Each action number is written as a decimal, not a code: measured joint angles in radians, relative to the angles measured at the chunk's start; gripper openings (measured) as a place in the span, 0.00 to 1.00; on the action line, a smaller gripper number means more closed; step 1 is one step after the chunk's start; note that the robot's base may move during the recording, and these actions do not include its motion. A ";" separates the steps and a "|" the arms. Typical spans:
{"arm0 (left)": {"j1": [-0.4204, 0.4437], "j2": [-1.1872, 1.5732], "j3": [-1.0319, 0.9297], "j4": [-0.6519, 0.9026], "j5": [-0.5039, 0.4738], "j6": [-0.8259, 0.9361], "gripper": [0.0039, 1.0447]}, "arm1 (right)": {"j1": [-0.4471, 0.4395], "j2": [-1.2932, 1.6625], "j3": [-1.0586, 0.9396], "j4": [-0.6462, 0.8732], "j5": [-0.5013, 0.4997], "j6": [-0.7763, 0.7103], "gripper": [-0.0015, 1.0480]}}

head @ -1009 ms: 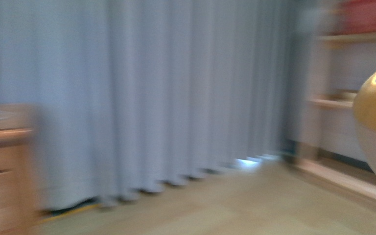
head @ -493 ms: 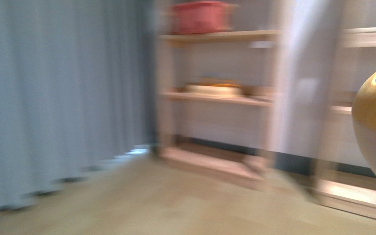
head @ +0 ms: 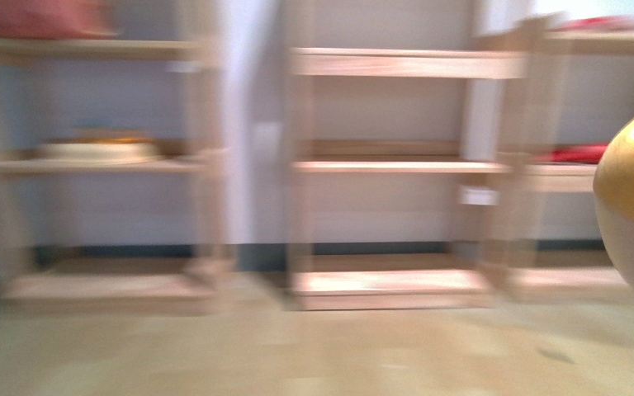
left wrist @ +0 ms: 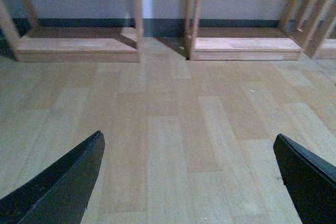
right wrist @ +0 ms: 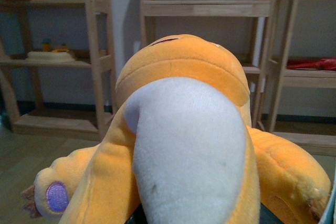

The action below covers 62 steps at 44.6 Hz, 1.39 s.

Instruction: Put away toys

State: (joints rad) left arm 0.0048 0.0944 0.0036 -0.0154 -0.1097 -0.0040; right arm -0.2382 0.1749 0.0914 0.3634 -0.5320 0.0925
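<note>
1. Carrying check: plush toy rides off the floor at your right arm, facing the wooden shelves.
2. Right tool is hidden under the plush, so its grip cannot be told. Left tool is wide and empty over the floor.
3. Risk: front view is smeared. The soft, bulky toy may slip or clip a shelf post.
</note>
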 joint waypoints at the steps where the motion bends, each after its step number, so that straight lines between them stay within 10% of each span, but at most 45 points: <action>1: 0.000 0.001 0.000 0.000 0.004 0.000 0.94 | 0.000 -0.001 0.000 0.000 0.000 0.000 0.09; 62: -0.005 0.005 0.000 -0.001 0.008 0.000 0.94 | 0.002 0.000 -0.001 0.000 -0.003 -0.002 0.09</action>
State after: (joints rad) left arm -0.0002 0.0998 0.0036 -0.0162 -0.1020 -0.0044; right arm -0.2367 0.1745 0.0906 0.3634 -0.5350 0.0906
